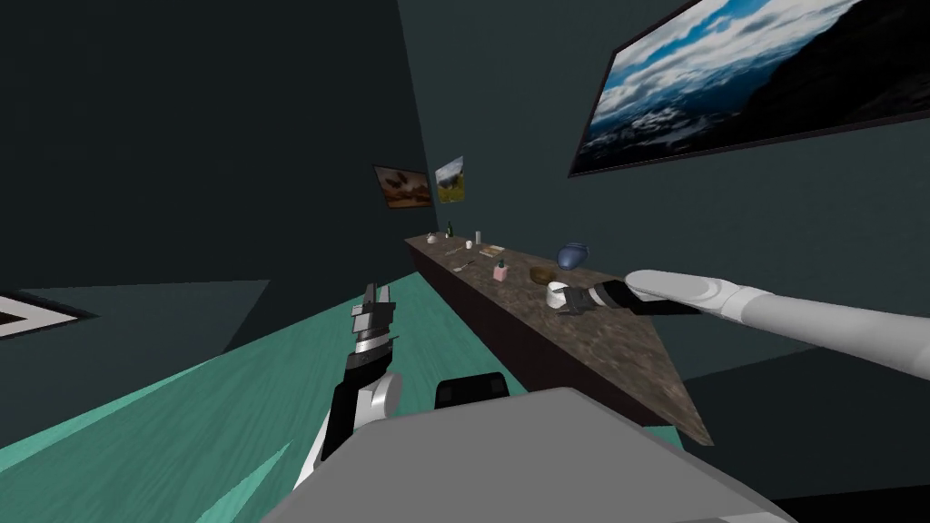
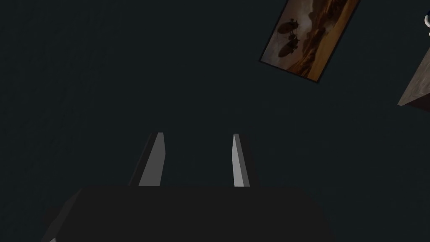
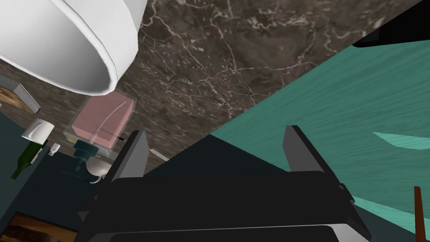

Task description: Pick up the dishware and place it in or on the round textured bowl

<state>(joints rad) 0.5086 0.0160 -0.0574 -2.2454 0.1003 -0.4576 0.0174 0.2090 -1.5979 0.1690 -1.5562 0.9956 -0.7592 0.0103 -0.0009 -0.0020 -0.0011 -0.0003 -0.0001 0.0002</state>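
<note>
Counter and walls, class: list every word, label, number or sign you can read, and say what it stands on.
No text can be read.
The white cup, pink dispenser bottle and green bottle show no lettering.
The large wall picture shows only clouds and mountains.
Farther along the counter, anything printed is too small to tell.

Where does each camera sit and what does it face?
Head view: on the head, facing down along the marbled counter; both arms, right end effector by the white cup.
Left wrist view: on the left hand, facing a dark wall; left end effector open.
Right wrist view: on the right hand, facing cup and counter; its fingers open.
Head and right wrist share the cup.
</note>
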